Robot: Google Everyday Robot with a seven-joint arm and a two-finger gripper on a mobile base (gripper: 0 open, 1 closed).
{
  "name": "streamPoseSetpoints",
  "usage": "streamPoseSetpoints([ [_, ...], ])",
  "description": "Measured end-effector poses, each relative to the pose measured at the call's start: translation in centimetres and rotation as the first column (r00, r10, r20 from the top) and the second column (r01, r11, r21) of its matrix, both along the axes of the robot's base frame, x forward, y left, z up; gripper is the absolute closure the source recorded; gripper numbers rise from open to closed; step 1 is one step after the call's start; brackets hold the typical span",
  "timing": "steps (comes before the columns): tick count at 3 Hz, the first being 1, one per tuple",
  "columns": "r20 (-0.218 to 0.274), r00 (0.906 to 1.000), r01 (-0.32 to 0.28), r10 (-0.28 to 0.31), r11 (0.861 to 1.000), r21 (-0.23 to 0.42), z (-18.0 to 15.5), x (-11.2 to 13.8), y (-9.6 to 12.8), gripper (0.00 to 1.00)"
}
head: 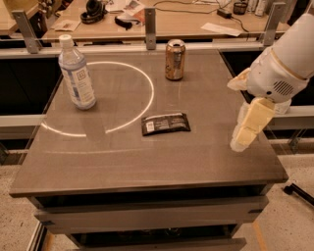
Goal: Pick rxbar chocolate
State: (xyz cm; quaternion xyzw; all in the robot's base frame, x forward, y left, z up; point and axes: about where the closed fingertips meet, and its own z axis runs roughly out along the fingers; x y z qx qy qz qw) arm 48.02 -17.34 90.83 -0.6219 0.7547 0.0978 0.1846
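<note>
The rxbar chocolate (166, 123) is a flat dark packet with a small white label patch. It lies flat near the middle of the grey table (147, 162). My gripper (241, 105) hangs over the table's right side, to the right of the bar and well apart from it. Its two cream fingers (249, 125) are spread apart with nothing between them. The white arm (289, 59) comes in from the upper right.
A brown drink can (174, 60) stands at the back of the table, behind the bar. A clear water bottle (76, 72) stands at the left. A desk with cables and headphones (95, 11) lies behind a rail.
</note>
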Motion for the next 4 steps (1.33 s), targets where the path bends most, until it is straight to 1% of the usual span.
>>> streamPoseSetpoints([
  [1, 0.009, 0.9981, -0.061, 0.061, 0.998, 0.022, -1.6, 0.7, 1.7, 0.00],
  [2, 0.039, 0.9868, -0.158, 0.157, 0.987, 0.027, -2.6, 1.7, 3.7, 0.00],
  [3, 0.059, 0.9735, -0.222, 0.221, 0.975, 0.016, -3.3, 3.2, 5.5, 0.00],
  [4, 0.059, 0.9732, -0.224, 0.222, 0.975, 0.016, -3.3, 3.2, 5.5, 0.00],
])
